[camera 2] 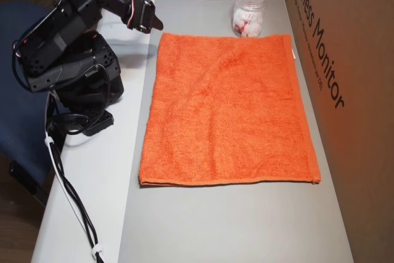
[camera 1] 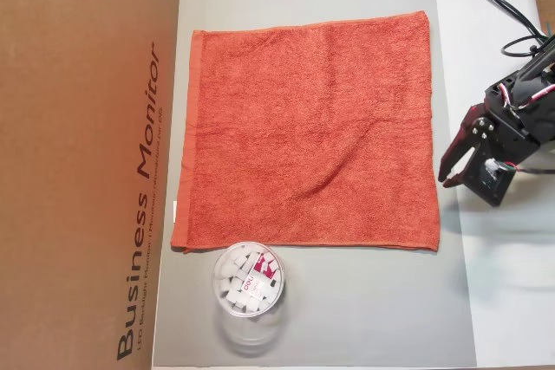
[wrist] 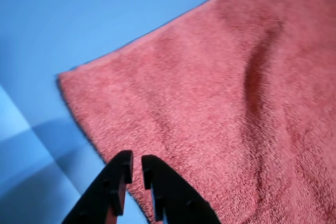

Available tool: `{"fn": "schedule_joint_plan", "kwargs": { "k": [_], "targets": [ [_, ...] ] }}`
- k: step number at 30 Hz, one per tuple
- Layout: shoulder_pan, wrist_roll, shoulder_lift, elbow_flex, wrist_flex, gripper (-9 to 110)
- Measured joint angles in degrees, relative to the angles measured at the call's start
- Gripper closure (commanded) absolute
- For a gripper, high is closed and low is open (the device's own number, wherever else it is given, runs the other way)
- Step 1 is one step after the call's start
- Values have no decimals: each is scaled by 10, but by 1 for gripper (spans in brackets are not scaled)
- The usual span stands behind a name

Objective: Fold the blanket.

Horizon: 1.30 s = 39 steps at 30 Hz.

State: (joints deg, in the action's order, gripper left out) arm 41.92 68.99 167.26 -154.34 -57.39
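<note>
In an overhead view, a brown cardboard box (camera 1: 82, 153) printed with "Business Monitor" filled the left side. Next to it the blanket (camera 1: 308, 132) lay spread flat on the grey surface (camera 1: 364, 301), orange-red and roughly square, with a shallow crease running across its lower middle. A small white tag (camera 1: 175, 210) showed at its left hem. Just below the blanket's lower left corner stood a clear round tub (camera 1: 248, 282) holding small white and red packets, its rim close to the hem. To the right of the blanket, over the white strip of the surface, hung the dark arm (camera 1: 520, 110), and the tool (camera 1: 453, 165) sat near the blanket's right edge, apart from it. Black cables (camera 1: 507, 6) ran off toward the upper right corner.

In the wrist view, the two black fingers (wrist: 157, 182) came in from the bottom edge, nearly closed with only a thin gap between the tips and nothing held between them. They stood above the blanket's near edge, beside one of its corners (wrist: 65, 80).

In the other overhead view, the arm (camera 2: 68, 47) stood at the left, the blanket (camera 2: 228, 109) in the middle, and the tub (camera 2: 250, 9) at its far right corner, with the box (camera 2: 351, 90) beyond.
</note>
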Motion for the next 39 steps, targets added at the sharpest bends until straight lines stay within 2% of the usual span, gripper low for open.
{"fn": "schedule_joint_plan", "kwargs": {
  "k": [12, 18, 24, 35, 39],
  "targets": [
    [107, 0, -123, 58, 5, 101],
    [134, 0, -180, 80, 5, 87],
    [134, 0, -243, 106, 5, 82],
    [134, 0, -367, 158, 8, 82],
    [134, 0, -412, 168, 44, 82]
  ]
}}
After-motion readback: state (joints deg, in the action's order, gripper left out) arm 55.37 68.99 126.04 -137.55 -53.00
